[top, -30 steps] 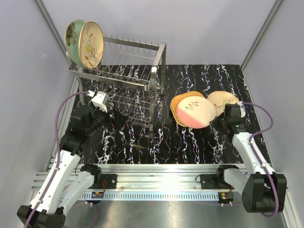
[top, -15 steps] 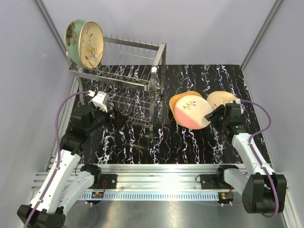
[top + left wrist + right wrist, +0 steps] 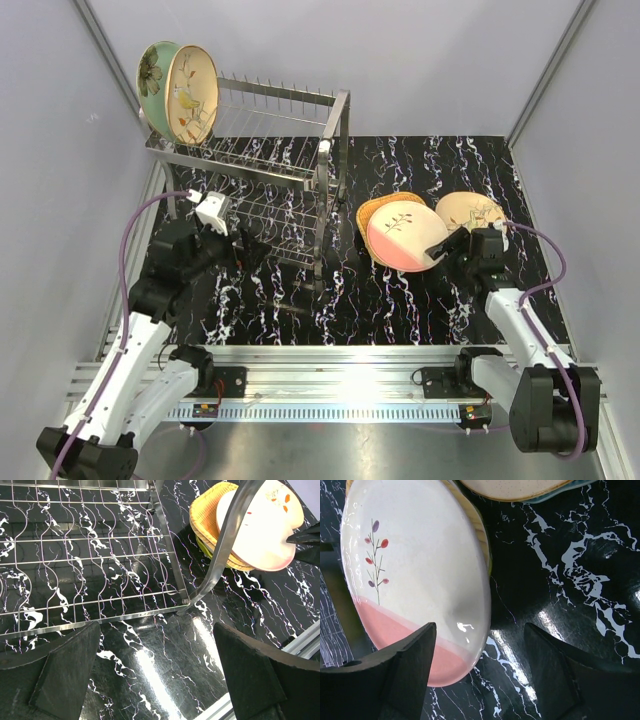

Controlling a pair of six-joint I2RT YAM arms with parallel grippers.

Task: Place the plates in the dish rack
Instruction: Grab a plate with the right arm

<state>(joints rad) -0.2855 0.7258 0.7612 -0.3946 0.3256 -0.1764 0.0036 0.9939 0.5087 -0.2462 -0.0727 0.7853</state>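
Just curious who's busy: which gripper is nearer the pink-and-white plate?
Right. The right gripper sits at the rim of the pink-and-white plate; the left gripper is far off, by the dish rack.

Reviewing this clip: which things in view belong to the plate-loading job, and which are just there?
Part of the job:
- dish rack
- mint-green plate and cream plate, standing in its top tier
- pink-cream plate, lying on an orange wicker plate
- beige plate beside them

Just there:
- black marble tabletop
- purple cables
- aluminium rail
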